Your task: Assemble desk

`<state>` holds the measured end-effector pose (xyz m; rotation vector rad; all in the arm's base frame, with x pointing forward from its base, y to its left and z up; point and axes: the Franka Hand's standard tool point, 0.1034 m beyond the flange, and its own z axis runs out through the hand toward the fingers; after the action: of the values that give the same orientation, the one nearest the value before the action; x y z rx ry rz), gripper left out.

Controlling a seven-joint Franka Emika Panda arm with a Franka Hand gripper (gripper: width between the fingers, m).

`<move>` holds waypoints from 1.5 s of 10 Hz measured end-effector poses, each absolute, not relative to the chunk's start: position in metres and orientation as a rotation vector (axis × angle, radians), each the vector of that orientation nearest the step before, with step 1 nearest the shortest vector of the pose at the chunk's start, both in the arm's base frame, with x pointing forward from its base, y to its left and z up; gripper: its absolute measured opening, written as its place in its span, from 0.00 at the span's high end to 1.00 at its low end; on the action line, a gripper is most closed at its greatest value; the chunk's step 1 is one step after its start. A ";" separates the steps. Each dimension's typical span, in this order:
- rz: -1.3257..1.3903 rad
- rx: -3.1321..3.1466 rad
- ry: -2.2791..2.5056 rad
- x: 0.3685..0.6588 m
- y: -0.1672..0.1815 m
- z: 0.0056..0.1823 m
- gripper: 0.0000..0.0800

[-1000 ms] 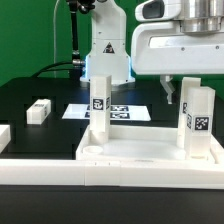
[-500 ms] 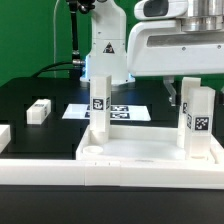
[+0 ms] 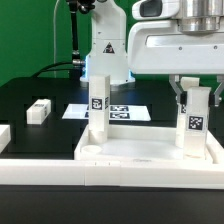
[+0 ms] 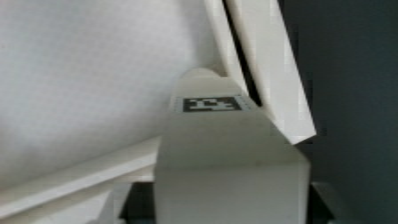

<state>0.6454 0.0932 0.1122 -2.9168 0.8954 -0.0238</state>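
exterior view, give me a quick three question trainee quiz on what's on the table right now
1. True or false: the small white rectangular plastic block leg lying on the black table sits inside the large white plastic rimmed panel.
2. How many white tagged plastic legs stand upright on that panel? A) one B) three C) four
3. Fill in: the tool sits around the top of an upright leg on the exterior view's ____ side.

Key
1. False: it lies apart on the table, toward the exterior view's left.
2. B: the other upright legs stand at the panel's far left and far right corners.
3. right
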 end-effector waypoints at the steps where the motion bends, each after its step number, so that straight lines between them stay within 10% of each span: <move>1: -0.015 -2.840 1.110 0.646 0.096 0.113 0.64; 11: 0.034 -2.140 2.146 0.646 0.095 0.109 0.63; 13: 0.000 -2.535 1.737 0.643 0.097 0.104 0.24; 15: 0.001 -2.724 1.424 0.640 0.107 0.100 0.20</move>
<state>0.6398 0.1073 0.1005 -2.7239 1.4236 0.0005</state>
